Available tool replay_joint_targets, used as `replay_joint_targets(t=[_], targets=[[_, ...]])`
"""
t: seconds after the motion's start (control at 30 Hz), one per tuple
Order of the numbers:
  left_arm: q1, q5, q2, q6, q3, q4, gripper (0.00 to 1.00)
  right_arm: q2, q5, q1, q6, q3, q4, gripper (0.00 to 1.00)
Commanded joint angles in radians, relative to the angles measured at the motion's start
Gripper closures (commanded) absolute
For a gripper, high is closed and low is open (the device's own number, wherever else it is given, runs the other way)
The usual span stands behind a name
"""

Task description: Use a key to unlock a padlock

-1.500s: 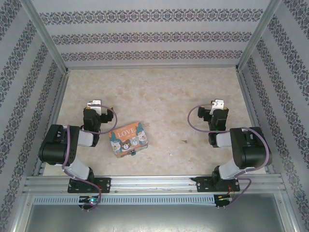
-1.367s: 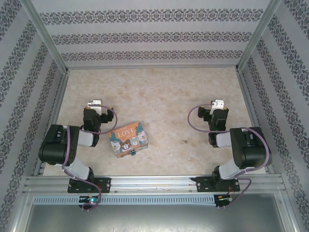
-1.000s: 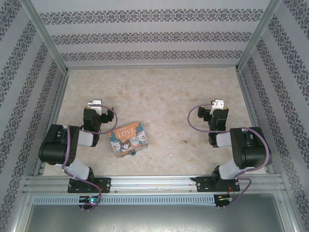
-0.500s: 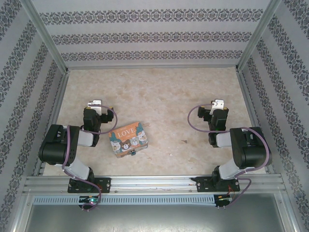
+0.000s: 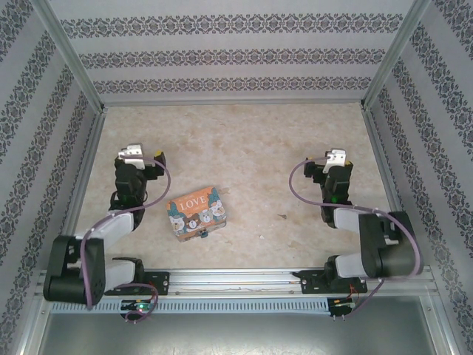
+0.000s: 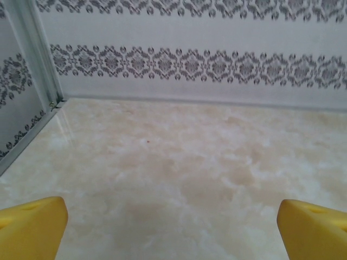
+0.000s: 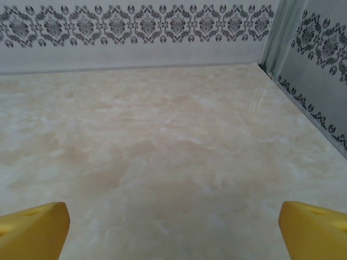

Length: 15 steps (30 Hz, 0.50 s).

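**Item 1 — left gripper** (image 5: 140, 155): change logged. The arm has unfolded since approx. half a sec ago, with its elbow swung down toward the base. The gripper has slid a little left and away. Fingers (image 6: 32, 225) are wide apart with nothing between them, and bare table (image 6: 179, 162) lies ahead.

**Item 2 — right gripper** (image 5: 336, 160): this arm has also dropped at the shoulder, and the gripper sits approx. where it was. Its fingers (image 7: 314, 227) are wide apart and empty.

**Item 3 — padlock** (image 5: 201, 236): tiny, at the near edge of the box (image 5: 196, 211). It lies behind and to the right of the left gripper, well apart from it. It has not shifted.

**Item 4 — speck** (image 5: 281, 216): behind and to the left of the right gripper. It's too small for us to tell what it is.

**Reading:** both arms are leaving rest and nothing is grasped, so we judge the task to be at its very start.
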Motion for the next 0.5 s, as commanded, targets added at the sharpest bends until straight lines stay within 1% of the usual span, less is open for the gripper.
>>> replay_joint_targets(t=[0.0,0.13,0.2,0.27,0.37,0.4,0.47], targets=[[0.014,-0.039,-0.106,-0.139,0.085,-0.31,0.01,-0.128,0.008,0.01,0.028,0.083,-0.238,0.02],[0.017,-0.073,-0.208,-0.317,0.179,-0.629,0.01,-0.267,-0.08,0.016,0.125,0.182,-0.518,0.02],[0.022,-0.065,-0.237,-0.417,0.222,-0.777,0.01,-0.309,-0.13,0.022,0.177,0.243,-0.659,0.02],[0.03,0.007,-0.265,-0.493,0.25,-0.877,0.01,-0.336,-0.212,0.032,0.226,0.307,-0.782,0.01],[0.035,0.102,-0.312,-0.582,0.265,-0.971,0.01,-0.356,-0.323,0.062,0.302,0.364,-0.903,0.02],[0.035,0.125,-0.325,-0.6,0.27,-0.998,0.01,-0.36,-0.345,0.078,0.324,0.373,-0.927,0.02],[0.035,0.161,-0.348,-0.639,0.29,-1.107,0.01,-0.365,-0.377,0.114,0.375,0.386,-0.971,0.02]])
